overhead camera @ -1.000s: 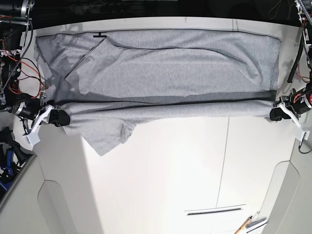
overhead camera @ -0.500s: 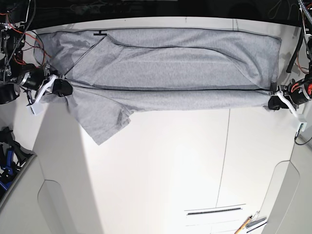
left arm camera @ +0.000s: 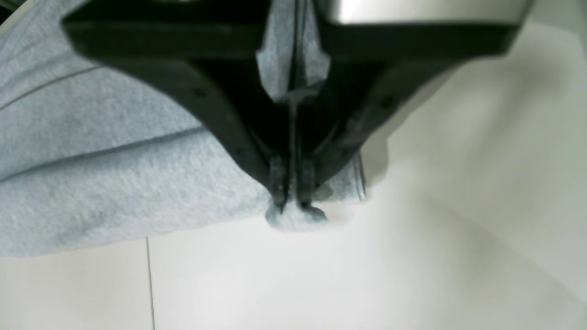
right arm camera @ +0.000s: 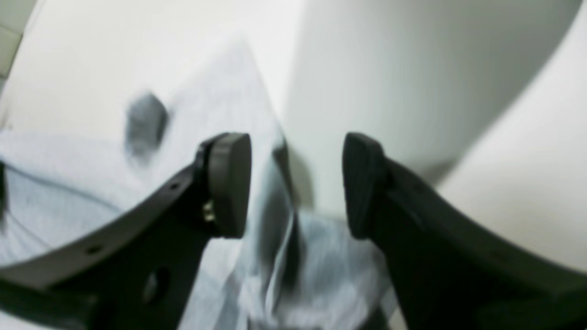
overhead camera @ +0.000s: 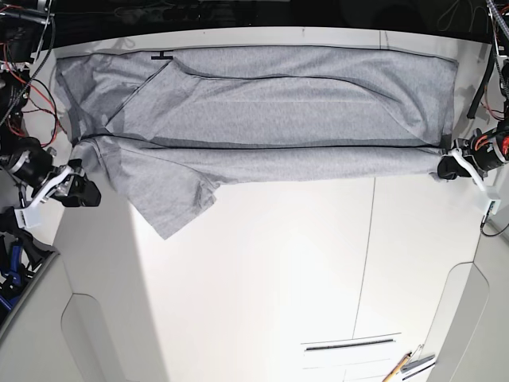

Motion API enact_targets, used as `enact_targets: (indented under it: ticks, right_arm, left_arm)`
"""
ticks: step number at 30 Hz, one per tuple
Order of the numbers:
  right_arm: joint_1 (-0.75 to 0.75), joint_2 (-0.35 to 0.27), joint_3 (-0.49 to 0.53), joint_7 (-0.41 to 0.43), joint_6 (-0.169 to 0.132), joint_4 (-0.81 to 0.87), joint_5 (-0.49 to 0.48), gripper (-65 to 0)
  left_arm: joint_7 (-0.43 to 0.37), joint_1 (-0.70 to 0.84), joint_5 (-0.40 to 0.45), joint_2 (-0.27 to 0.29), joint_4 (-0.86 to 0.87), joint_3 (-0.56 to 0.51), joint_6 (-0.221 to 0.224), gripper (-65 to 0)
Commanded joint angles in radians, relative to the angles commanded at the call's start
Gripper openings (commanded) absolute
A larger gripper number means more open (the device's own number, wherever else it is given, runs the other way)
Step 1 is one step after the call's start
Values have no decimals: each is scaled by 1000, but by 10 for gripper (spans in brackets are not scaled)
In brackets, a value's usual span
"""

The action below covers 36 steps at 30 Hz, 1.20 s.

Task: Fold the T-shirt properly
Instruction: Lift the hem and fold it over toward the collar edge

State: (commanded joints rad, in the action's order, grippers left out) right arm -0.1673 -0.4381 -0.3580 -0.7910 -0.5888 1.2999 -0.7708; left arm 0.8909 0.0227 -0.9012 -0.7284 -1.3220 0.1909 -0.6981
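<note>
Base view shows the T-shirt [overhead camera: 262,119] folded lengthwise along the table's [overhead camera: 278,270] far edge. My left pincer [overhead camera: 447,165] clenches its right-hand corner; my right pincer [overhead camera: 79,191] hangs released, just off the cloth.

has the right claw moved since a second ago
Yes. The right claw, now open, has let go of the T-shirt and drawn back from its edge toward the table's near left side.

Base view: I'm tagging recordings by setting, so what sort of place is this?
Probably a robotics lab bench: a plain white table, exposed wiring beside the arms, and a T-shirt spread for folding.
</note>
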Motion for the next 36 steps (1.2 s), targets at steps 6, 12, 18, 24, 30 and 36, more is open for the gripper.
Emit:
enact_targets:
  ticks: [6,12,18,24,30,36]
  right_arm:
    - [-99,70,25,74,2,-62,137,-266]
    - [-185,97,140,209,2,-293,180,-238]
    - [-203,142,218,207,1,-344,180,-239]
    - [-203,206,240,190,1,-344,180,-239]
    - [-203,240,241,157,-3,-343,180,-266]
    - [-203,239,241,136,-3,-342,160,-625]
  left_arm:
    - [0,0,0,0,0,0,0,-650]
    - [0,0,0,0,0,0,0,-650]
    - [-1,0,-1,0,0,0,0,-650]
    - [0,0,-8,8,0,0,0,-650]
    - [1,0,-8,21,0,0,0,-650]
    - [1,0,-8,22,0,0,0,-650]
